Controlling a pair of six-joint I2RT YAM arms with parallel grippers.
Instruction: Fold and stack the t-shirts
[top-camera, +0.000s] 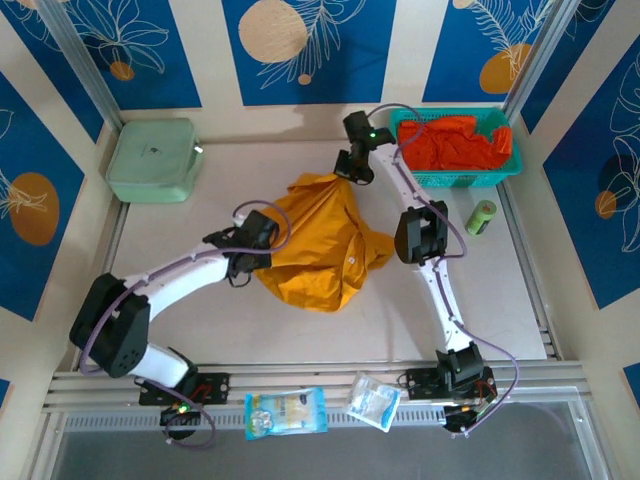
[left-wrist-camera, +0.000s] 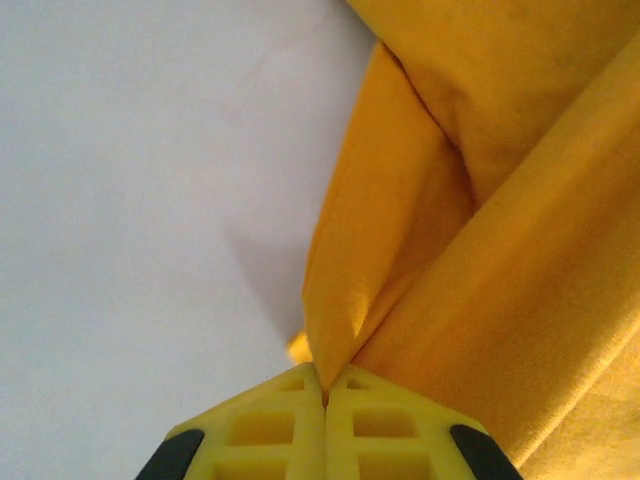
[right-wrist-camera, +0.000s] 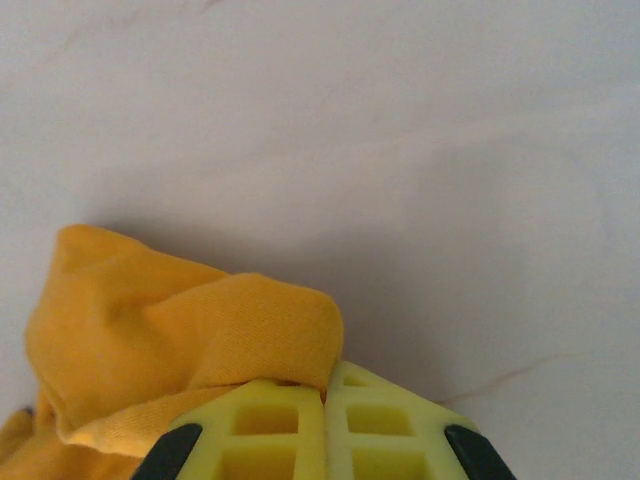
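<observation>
Cloth seen from above: the mustard-yellow t-shirt (top-camera: 322, 245) lies crumpled mid-table, with the left gripper (top-camera: 252, 262) at its left edge and the right gripper (top-camera: 346, 174) at its far tip. The red-orange t-shirts (top-camera: 452, 143) sit in the teal basket (top-camera: 462, 181). At the left wrist, the jaws are pressed together on a taut fold. At the right wrist, the jaws pinch a bunched corner over bare table. To spread the shirt well, I would draw both pinches apart evenly, lifting gently so neither thin hold slips.
</observation>
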